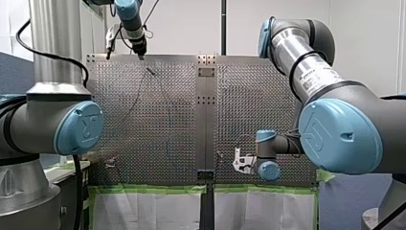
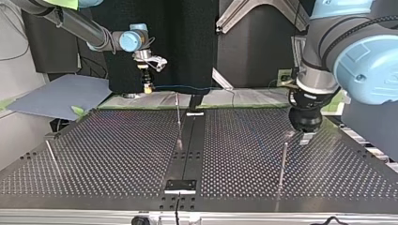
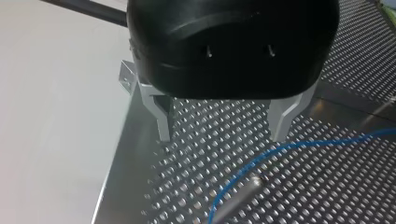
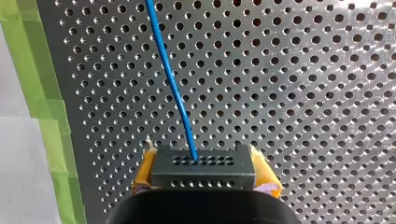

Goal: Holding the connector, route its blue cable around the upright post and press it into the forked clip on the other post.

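Observation:
My right gripper [image 4: 203, 156] is shut on a black connector [image 4: 203, 171], which sits between its yellow pads [image 4: 266, 173]. The blue cable [image 4: 170, 79] leaves the connector and runs away over the perforated plate. At the top view's left this gripper [image 2: 148, 87] hangs above the far table edge, and the cable [image 2: 187, 87] stretches level towards the middle. My left gripper [image 3: 224, 135] is open, its metal fingers [image 3: 282, 122] wide apart and holding nothing. Just ahead of them the blue cable [image 3: 289, 145] curves past the tip of a thin post [image 3: 240, 196]. In the top view it [image 2: 305, 135] hovers low beside a post [image 2: 283, 164].
Two more thin posts stand on the perforated table [image 2: 117, 154]: one in the middle [image 2: 178, 117], one at the top view's left [image 2: 51, 154]. Green tape [image 4: 51, 116] lines the plate's edge. A dark centre strip [image 2: 190, 150] splits the two plates.

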Controlling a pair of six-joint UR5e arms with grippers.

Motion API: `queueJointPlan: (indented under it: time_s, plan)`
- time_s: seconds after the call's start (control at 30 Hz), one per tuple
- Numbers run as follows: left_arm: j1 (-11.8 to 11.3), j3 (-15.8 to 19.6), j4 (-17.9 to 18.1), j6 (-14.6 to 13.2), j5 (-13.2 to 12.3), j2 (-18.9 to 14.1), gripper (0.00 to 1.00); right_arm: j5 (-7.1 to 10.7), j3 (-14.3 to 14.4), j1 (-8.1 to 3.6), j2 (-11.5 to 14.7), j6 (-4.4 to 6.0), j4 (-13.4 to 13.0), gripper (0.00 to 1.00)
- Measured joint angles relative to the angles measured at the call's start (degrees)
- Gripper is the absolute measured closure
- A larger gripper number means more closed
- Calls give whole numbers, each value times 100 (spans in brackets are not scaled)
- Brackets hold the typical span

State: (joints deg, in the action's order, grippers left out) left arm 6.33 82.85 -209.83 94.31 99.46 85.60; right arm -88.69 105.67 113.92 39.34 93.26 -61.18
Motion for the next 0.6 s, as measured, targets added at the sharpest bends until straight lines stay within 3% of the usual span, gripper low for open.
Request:
queueJointPlan:
  time_s: [0.37,0.6]
  plan:
    - [41,-1,-170,-27,517,-1,0,0,-1,11,0,0,0,100]
    - [45,-1,-166,-31,596,-1,0,0,0,12,0,0,-1,100]
